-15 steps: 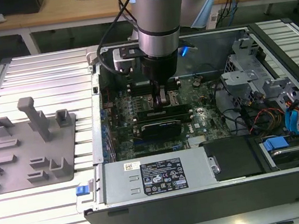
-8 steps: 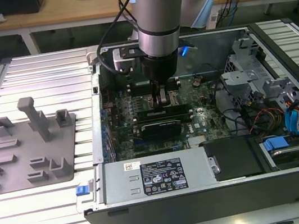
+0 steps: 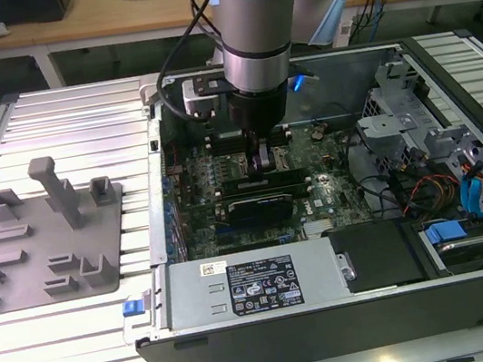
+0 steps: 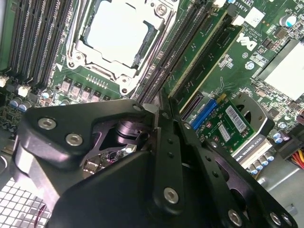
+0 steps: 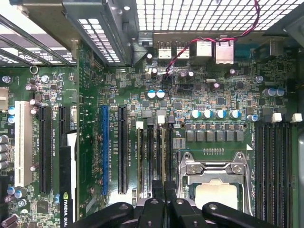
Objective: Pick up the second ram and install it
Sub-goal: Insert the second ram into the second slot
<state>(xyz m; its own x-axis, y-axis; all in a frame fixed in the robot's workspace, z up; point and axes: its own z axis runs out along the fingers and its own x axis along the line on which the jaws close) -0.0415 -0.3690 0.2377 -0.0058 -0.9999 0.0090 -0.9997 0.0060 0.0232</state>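
My gripper (image 3: pixel 261 161) reaches down into the open computer case (image 3: pixel 448 93), over the memory slots (image 5: pixel 151 152) beside the processor (image 4: pixel 116 33). Its black fingers (image 4: pixel 166 142) are pressed together, tips just above a dark slot. Anything between or under them is hidden, so I cannot make out the second ram there. In the second wrist view a long green stick (image 4: pixel 204 52) stands in the slot right beside the fingertips; I cannot tell whether it is the second ram. In the first wrist view the gripper (image 5: pixel 165 202) is between the slots and the processor socket (image 5: pixel 216 197).
A black expansion card (image 3: pixel 259 204) lies just in front of the gripper in the exterior view. The power supply (image 3: pixel 258 284) sits at the case front and drive cages (image 3: pixel 397 119) with cables on the exterior view's right. A grey holder tray (image 3: pixel 40 240) rests on the ribbed table at the left.
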